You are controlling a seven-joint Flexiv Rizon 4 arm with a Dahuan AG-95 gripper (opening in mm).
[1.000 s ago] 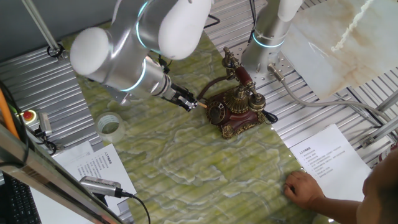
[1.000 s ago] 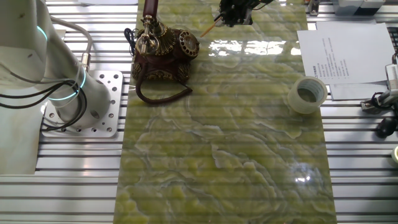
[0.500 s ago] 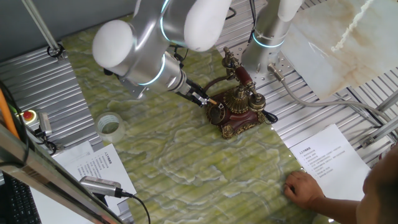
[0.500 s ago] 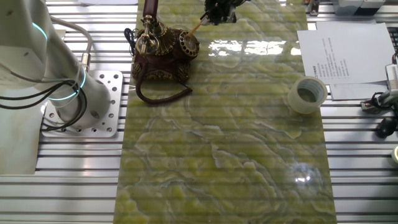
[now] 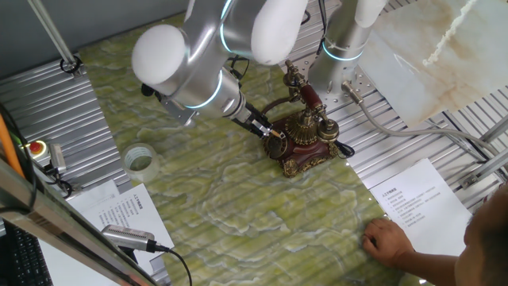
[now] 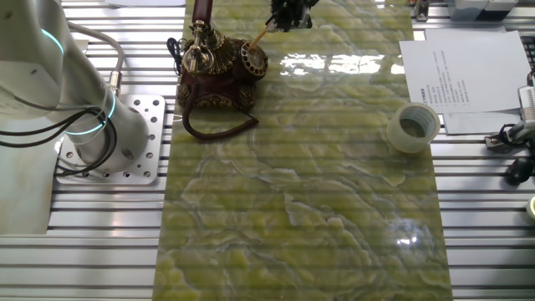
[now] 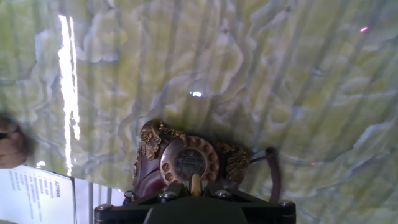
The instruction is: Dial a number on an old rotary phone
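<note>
On the green marbled desk (image 6: 318,184), the light, tippable phone (image 5: 304,139) is best worked at its dial (image 7: 188,163), the claw (image 7: 195,194) clamped on a thin stick (image 6: 257,35).

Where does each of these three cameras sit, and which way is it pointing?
One fixed view: high, looking down on the phone; shows the silver arm and a person's hand.
The other fixed view: overhead from the opposite side; shows the arm's base and the gripper.
Hand view: on the hand, looking along a thin stick at the dial.
All share the phone.
</note>
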